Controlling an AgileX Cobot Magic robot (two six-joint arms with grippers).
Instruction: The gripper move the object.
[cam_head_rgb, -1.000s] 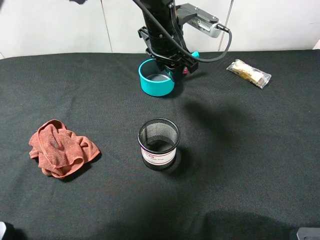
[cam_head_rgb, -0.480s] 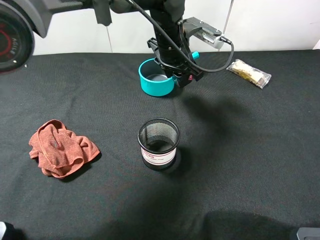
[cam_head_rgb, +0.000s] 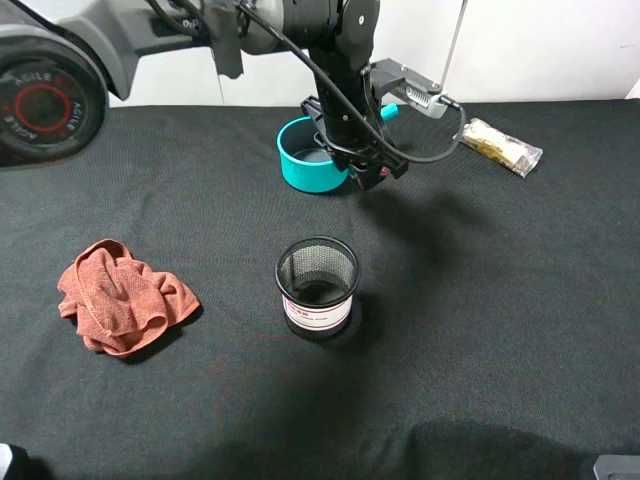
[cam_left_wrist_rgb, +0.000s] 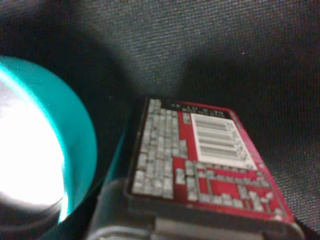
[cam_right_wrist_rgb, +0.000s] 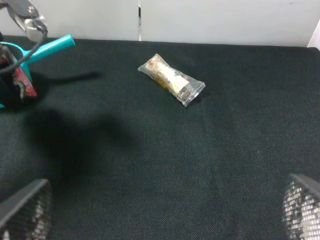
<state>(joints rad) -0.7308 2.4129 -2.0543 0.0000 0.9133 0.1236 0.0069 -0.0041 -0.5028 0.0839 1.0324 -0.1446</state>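
Observation:
My left gripper, a black claw on the arm reaching in from the upper left, is shut on the object, a small black box with red-pink graphics. It holds the box above the black cloth, just right of the teal pot. The left wrist view shows the box close up between the jaws, with the pot's rim beside it. The box also shows in the right wrist view. My right gripper is open and empty, with its mesh-patterned fingertips wide apart.
A black mesh cup stands at the middle of the black-clothed table. A clear snack packet lies at the back right and shows in the right wrist view. A crumpled orange-red cloth lies at the left. The pot's teal handle points right.
My left gripper has moved down with the box, close beside the pot's rim. The arm's base has swung further into view at the upper left.

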